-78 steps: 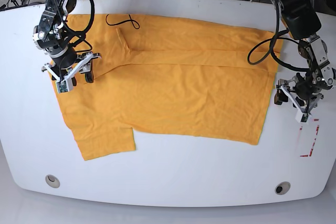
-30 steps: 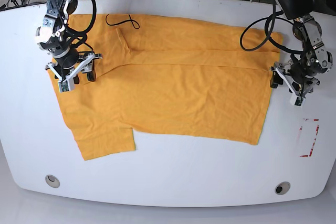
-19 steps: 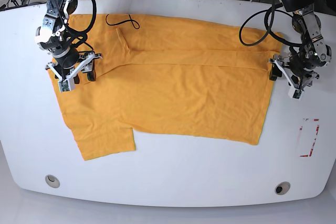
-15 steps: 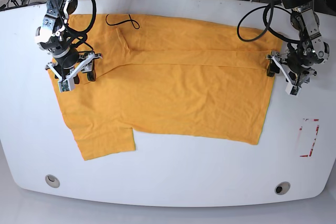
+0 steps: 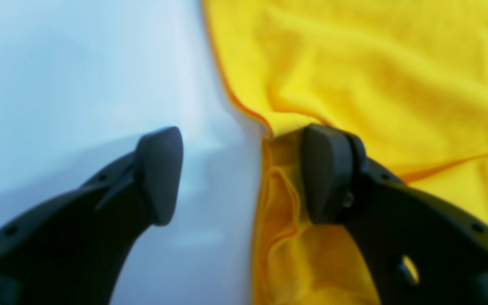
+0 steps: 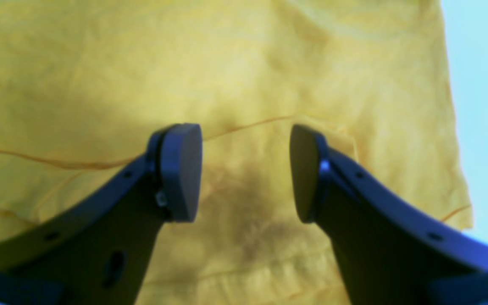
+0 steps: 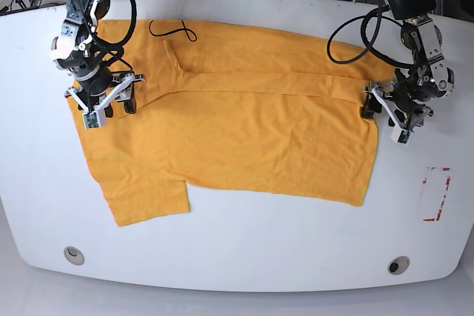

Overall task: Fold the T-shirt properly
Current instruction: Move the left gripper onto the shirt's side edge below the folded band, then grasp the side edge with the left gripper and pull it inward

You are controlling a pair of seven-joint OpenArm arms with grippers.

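The T-shirt (image 7: 244,131) lies spread across the white table (image 7: 237,242), partly folded already: its far strip is turned over along a long straight crease, and one short sleeve (image 7: 144,197) sticks out at the near corner. I judge it light, soft and limp, so it will sag and wrinkle when it is lifted. It is better to pinch it at an edge or a corner, through both layers, and to move both ends together.

The left gripper (image 7: 385,114) stands at the hem end of the shirt. Its jaws are wide apart and hold nothing: one finger is over the bare table, the other touches the cloth just at the hem, where the edge is bunched a little.

The right gripper (image 7: 106,103) hovers over the sleeve side. Its jaws are about half open above a seam and grip nothing.

I see no containers on the table, only a thin black loop (image 7: 174,31) near the collar.
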